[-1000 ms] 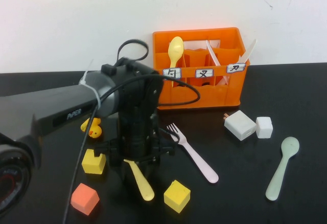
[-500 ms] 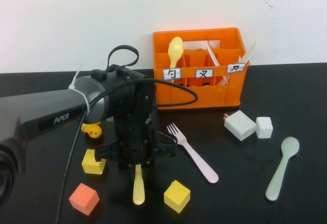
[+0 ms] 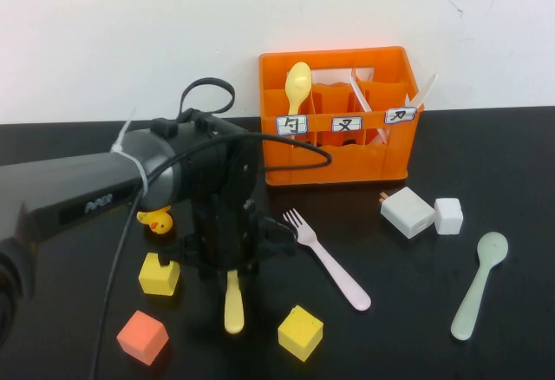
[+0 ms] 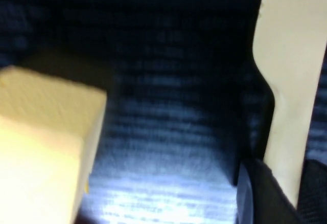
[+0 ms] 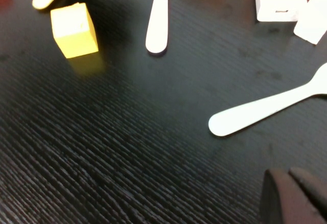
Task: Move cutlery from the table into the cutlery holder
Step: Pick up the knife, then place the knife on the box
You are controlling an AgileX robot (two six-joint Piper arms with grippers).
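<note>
My left gripper (image 3: 231, 269) is shut on the pale yellow knife (image 3: 232, 307), near the table's front left; the knife hangs from the jaws, its free end close to the black table (image 3: 486, 146). The left wrist view shows the knife (image 4: 291, 75) between the fingers. The pale pink fork (image 3: 325, 258) lies right of that gripper. The mint-green spoon (image 3: 477, 285) lies at the front right. The orange cutlery holder (image 3: 334, 150) stands at the back. My right gripper (image 5: 296, 196) is shut and empty above the table near the spoon's handle (image 5: 260, 109).
A yellow spoon (image 3: 297, 85) and white slim utensils (image 3: 360, 94) stand in the holder. Two yellow cubes (image 3: 300, 331) (image 3: 159, 274), an orange cube (image 3: 143, 337) and a rubber duck (image 3: 157, 220) surround the left gripper. Two white blocks (image 3: 408, 212) (image 3: 448, 215) lie right of the fork.
The knife in my left gripper has swung from slanting right to pointing straight forward. The gripper has shifted slightly back with it. Nothing else moved.
</note>
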